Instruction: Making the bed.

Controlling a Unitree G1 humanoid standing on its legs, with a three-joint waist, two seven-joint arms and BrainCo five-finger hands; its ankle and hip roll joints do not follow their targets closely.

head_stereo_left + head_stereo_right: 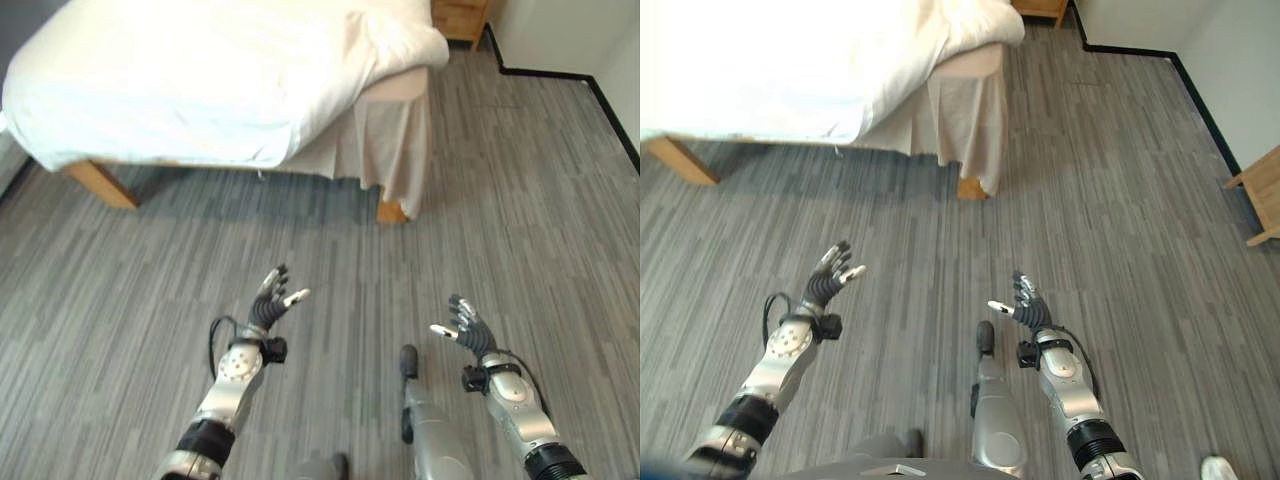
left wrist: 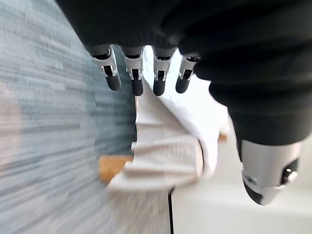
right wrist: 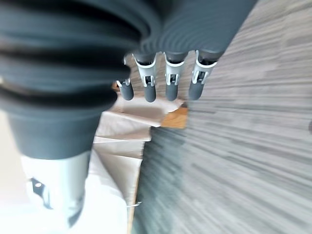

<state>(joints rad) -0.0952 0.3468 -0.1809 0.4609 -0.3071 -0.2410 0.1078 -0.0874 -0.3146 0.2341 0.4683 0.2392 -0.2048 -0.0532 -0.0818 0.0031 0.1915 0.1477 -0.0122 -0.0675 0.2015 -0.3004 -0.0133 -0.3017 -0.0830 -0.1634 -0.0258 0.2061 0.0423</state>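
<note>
We are walking across the floor (image 1: 520, 200) well apart from the bed (image 1: 200, 90); we are holding our left hand (image 1: 272, 305) and right hand (image 1: 463, 327) raised, fingers spread and empty, probably readying to reach the rumpled white duvet (image 1: 250, 60) draping its corner.

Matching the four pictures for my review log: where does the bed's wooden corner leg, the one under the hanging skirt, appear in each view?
Left eye view: wooden leg, upper middle, under the beige skirt.
Right eye view: upper middle, below the same skirt.
Left wrist view: blurred orange-brown patch past the left hand.
Right wrist view: orange-brown patch past the right hand.
Shared landmark: the white duvet.
</note>
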